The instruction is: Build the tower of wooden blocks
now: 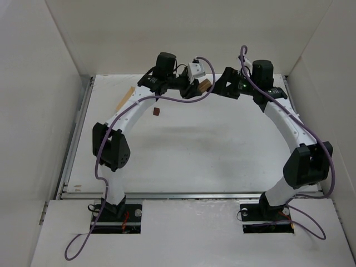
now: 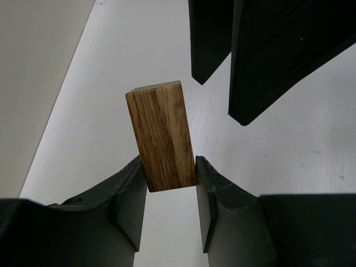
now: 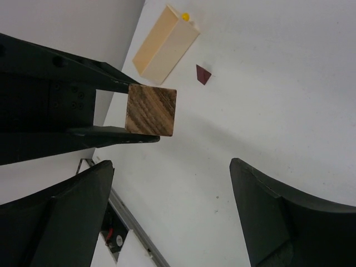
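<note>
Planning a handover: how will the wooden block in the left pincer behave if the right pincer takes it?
Likely rigid: the block shows crisp edges in the left pincer. Its flat faces should grip steadily, though smooth wood may slip. Clamped only at one end, it could pivot if nudged.

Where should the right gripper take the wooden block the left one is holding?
Probably the wooden block's free end, jutting beyond the left gripper. Bring the open right gripper in end-on, closing across the two sides left bare.
</note>
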